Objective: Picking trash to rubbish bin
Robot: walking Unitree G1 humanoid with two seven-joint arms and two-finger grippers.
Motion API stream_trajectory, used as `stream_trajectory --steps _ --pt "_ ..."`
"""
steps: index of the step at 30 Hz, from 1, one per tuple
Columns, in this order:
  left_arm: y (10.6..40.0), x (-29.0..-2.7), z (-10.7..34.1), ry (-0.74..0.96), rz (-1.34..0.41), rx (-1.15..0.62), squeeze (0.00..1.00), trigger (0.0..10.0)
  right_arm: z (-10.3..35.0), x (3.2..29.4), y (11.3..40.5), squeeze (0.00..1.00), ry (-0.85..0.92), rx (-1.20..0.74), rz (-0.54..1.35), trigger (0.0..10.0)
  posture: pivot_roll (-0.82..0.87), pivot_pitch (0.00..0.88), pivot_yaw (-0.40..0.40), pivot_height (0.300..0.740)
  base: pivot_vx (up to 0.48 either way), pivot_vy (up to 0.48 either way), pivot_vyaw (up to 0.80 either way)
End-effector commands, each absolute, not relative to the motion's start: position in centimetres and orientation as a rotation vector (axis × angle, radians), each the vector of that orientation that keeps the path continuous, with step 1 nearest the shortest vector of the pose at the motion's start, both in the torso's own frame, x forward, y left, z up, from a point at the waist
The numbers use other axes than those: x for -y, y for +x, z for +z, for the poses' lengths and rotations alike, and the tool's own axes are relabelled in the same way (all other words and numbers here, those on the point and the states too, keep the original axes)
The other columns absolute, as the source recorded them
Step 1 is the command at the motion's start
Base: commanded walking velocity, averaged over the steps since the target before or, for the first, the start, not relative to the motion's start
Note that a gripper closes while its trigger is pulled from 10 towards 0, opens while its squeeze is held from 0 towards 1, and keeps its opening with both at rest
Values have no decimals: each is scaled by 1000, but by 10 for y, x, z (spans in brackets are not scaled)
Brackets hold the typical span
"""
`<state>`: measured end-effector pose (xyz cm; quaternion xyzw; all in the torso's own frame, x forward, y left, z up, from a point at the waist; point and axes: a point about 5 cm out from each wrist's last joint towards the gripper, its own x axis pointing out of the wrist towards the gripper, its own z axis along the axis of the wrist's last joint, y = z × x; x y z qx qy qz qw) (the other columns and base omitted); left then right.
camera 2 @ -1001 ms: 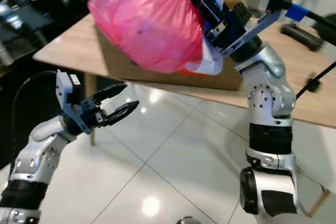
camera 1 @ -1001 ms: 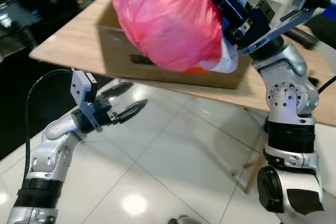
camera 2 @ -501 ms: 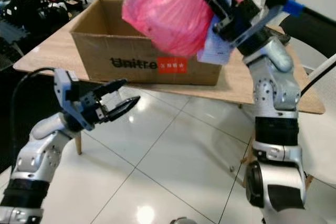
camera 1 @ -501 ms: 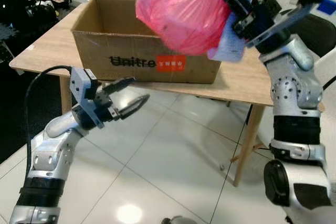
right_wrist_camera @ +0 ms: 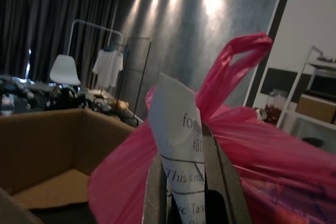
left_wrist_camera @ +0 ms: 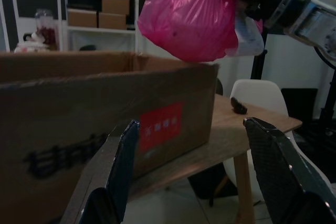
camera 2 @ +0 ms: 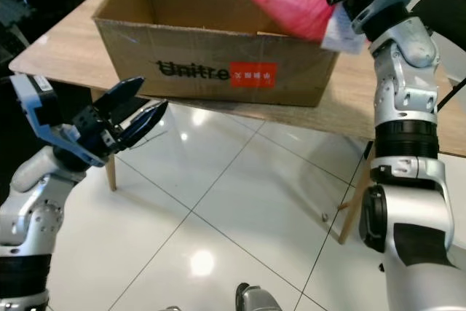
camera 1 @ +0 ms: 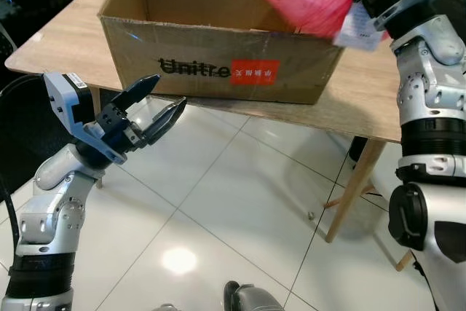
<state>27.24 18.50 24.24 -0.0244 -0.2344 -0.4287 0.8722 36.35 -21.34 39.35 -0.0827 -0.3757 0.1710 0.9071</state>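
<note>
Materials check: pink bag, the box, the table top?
Pink bag: thin glossy plastic film by its translucent, crinkled look, held by the right gripper. Box: brown corrugated cardboard, matte, printed logo. Table top: light wood-grain, probably laminate or veneer.

A light wooden counter [camera 1: 364,100] on slim wooden legs stood over a glossy white tiled floor [camera 1: 240,209]. On it sat a big open cardboard box [camera 1: 218,71], printed with dark lettering and a red label, close to the near edge. A small dark object [left_wrist_camera: 239,107] lay farther along the bare wood.
</note>
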Motion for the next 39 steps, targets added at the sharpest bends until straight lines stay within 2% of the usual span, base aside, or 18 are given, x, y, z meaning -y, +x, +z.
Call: stream_trajectory --steps 1,7,17,22,23,25,26,37,39 --pt "266 -191 245 -23 -893 474 0 10000 406 220 361 0 -211 821 318 10000 29 262 -44 740 0 0 0" --pt "256 -195 256 0 -887 482 0 10000 434 218 357 0 -254 914 315 10000 49 287 -43 740 0 0 0" --pt "247 -191 263 2 -904 493 0 10000 448 208 356 0 -261 963 329 10000 56 307 -45 740 0 0 0" --pt "242 -186 268 -1 -922 498 0 10000 451 195 362 0 -357 976 289 10000 74 317 -46 740 0 0 0" --pt "241 -186 270 -1 -924 499 0 10000 448 194 365 78 -412 953 259 10000 74 317 -46 740 0 0 0" --pt "240 -186 272 0 -925 499 0 10000 445 195 367 78 -445 938 239 10000 79 316 -45 740 0 0 0" --pt "239 -187 273 1 -925 498 0 10000 444 197 369 1000 -446 929 213 10000 79 316 -45 740 0 0 0" --pt "238 -185 277 -1 -933 498 0 10000 448 201 368 1000 -418 958 188 10000 84 300 -36 740 0 0 0" --pt "239 -183 277 -4 -937 498 0 10000 452 199 366 1000 -364 991 234 10000 80 289 -37 740 0 0 0"
